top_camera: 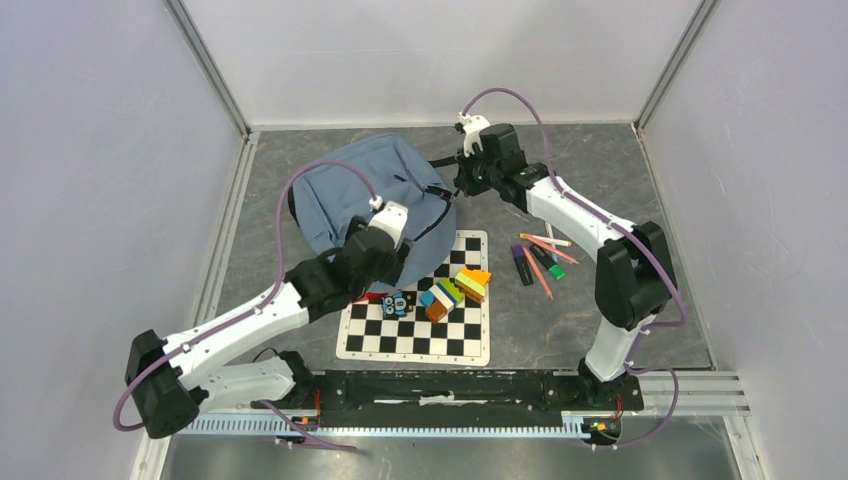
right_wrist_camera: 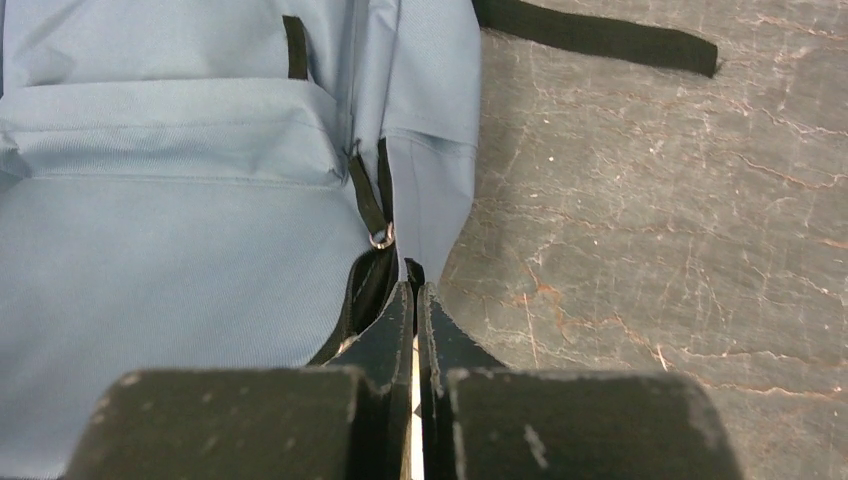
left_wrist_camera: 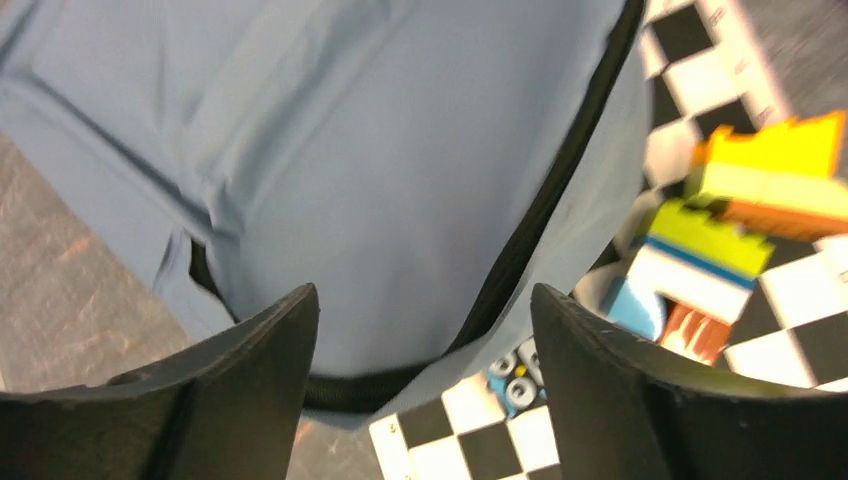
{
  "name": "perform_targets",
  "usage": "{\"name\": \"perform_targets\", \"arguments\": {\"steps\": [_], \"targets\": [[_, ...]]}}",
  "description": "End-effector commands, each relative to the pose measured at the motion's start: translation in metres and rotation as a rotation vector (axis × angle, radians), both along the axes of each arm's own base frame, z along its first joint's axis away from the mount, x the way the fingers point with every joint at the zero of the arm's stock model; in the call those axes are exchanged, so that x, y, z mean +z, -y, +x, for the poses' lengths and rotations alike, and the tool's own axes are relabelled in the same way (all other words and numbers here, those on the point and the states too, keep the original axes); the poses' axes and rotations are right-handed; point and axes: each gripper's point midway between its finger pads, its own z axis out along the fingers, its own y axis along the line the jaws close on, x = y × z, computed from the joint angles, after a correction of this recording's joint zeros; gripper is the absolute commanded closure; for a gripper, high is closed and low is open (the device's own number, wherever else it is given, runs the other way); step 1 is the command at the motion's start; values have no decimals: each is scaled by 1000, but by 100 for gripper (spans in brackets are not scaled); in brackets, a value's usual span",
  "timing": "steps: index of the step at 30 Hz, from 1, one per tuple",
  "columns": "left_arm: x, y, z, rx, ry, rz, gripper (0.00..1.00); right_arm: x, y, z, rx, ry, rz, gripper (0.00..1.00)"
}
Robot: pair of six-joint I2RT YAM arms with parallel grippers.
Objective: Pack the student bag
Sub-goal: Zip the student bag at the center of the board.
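Note:
The student bag (top_camera: pixel 345 185), a dusty-blue backpack with black zipper trim, lies flat at the back centre, its lower edge over the chessboard's (top_camera: pixel 400 335) far corner. My left gripper (top_camera: pixel 392 270) is open and empty above that lower edge; in the left wrist view (left_wrist_camera: pixel 425 300) the bag (left_wrist_camera: pixel 400 150) fills the space between the fingers. My right gripper (top_camera: pixel 462 180) is at the bag's far right side. In the right wrist view it (right_wrist_camera: pixel 413 290) is shut, its tips pinching a black zipper tab (right_wrist_camera: pixel 414 268) at the bag's (right_wrist_camera: pixel 180 230) edge, just below a metal ring (right_wrist_camera: pixel 381 238).
Colourful blocks (top_camera: pixel 455 290) and a small blue toy with eyes (top_camera: pixel 397 305) sit on the chessboard, also in the left wrist view (left_wrist_camera: pixel 740 220). Several pens and markers (top_camera: pixel 540 262) lie right of the board. A black strap (right_wrist_camera: pixel 600 40) lies on the grey floor.

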Motion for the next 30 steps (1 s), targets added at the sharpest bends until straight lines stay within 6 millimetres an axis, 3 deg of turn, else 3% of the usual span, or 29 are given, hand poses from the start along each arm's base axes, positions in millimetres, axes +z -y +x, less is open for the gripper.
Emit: {"name": "perform_targets", "arguments": {"steps": [1,4,9,13,18,19,21,24,26,28,30], "targets": [[58,45,24,-46,54,-145,8,51,10,3,4,144,58,100],[63,78,39,-86,31,-197,0,54,13,-5,5,141,67,100],[54,124,70,-94,6,-251,0,59,14,-11,6,137,86,100],[44,139,89,-60,17,-262,0,63,14,-9,-11,139,94,100],[11,141,97,-59,-4,-235,2,73,12,-9,-11,148,118,100],[3,141,97,-55,-20,-221,6,75,12,-10,-12,152,119,100],[-6,139,98,-39,-38,-202,23,75,13,-11,-12,151,118,100],[-11,134,97,-18,-39,-189,68,76,13,-10,-15,155,119,100],[-9,129,93,-24,-31,-183,89,77,13,-8,-18,158,119,100],[-5,121,87,-38,-21,-167,98,79,13,-4,-25,170,117,100],[5,109,79,-50,-7,-152,98,81,14,1,-39,184,109,100]]}}
